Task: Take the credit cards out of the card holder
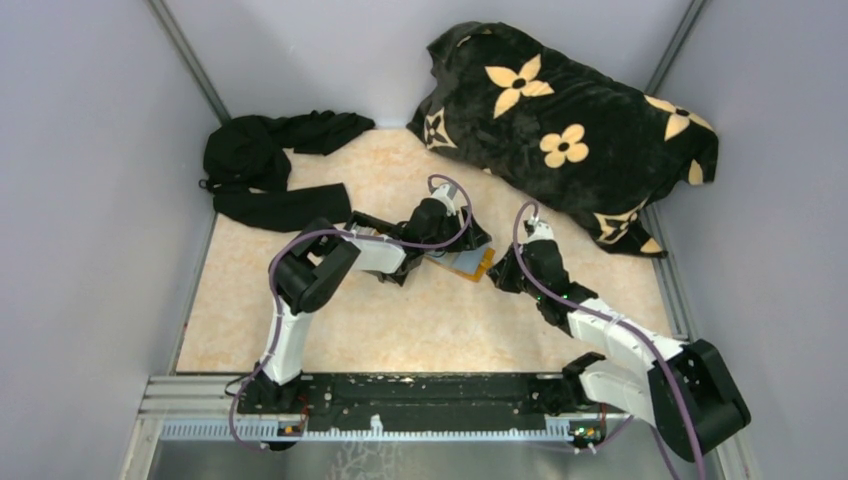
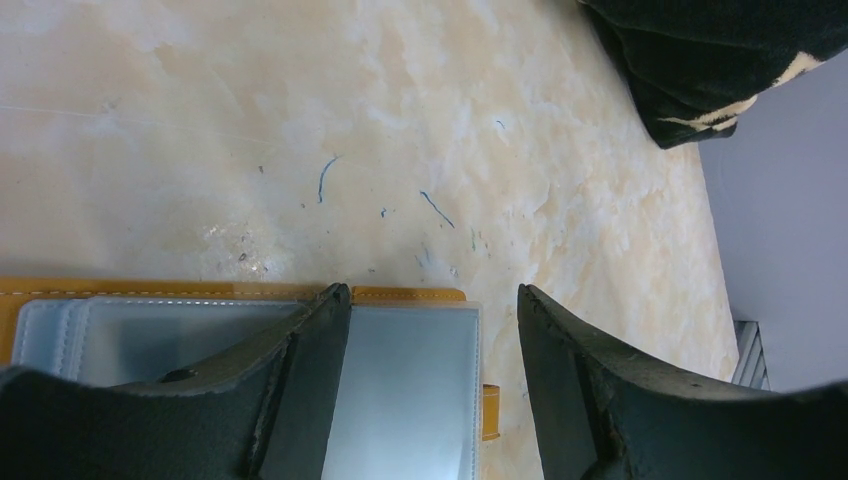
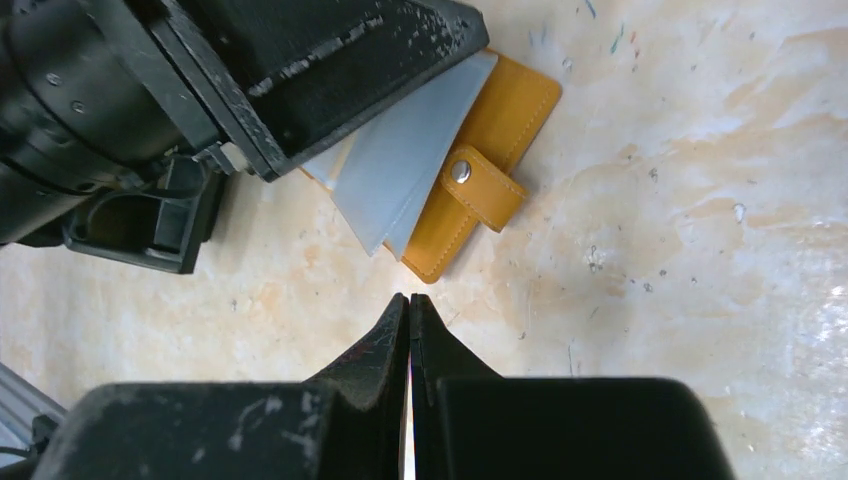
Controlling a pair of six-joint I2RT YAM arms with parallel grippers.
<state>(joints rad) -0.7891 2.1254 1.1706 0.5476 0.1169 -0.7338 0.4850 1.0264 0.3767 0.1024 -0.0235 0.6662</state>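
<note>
Right gripper (image 3: 410,300) is sitting at bottom centre of its wrist view. Jaws are pressing fully together, gripping nothing, tips pointing at bare table (image 3: 700,250) just short of the card holder (image 3: 505,110).

Holder is lying flat and open just above those tips, orange-tan, running diagonally toward upper centre. Its snap strap (image 3: 482,187) is folding over the lower right edge.

Plastic sleeves (image 3: 400,170), silvery grey, are fanning out of the holder toward lower left, overlapping it.

Left gripper (image 3: 300,60) is filling the upper left of that view, one finger lying across the sleeves' upper ends.

In the left wrist view its jaws are standing wide open, nothing clamped between them. The frame-left finger (image 2: 300,380) is lying over the sleeves at bottom centre. The frame-right one is hanging past the holder's edge over bare table. Orange rim is showing along the sleeves' top edge at lower left. Can't tell whether that finger is actually pressing down.

In the top view the base rail (image 1: 400,400) is running along the bottom, with the arms reaching in from lower left and lower right. Both grippers are meeting near frame centre with the holder between them.

Farther back, a black blanket (image 1: 570,120) with cream flowers is bunching in the upper right. Black clothing (image 1: 270,165) is lying in the upper left, well apart from the holder.
</note>
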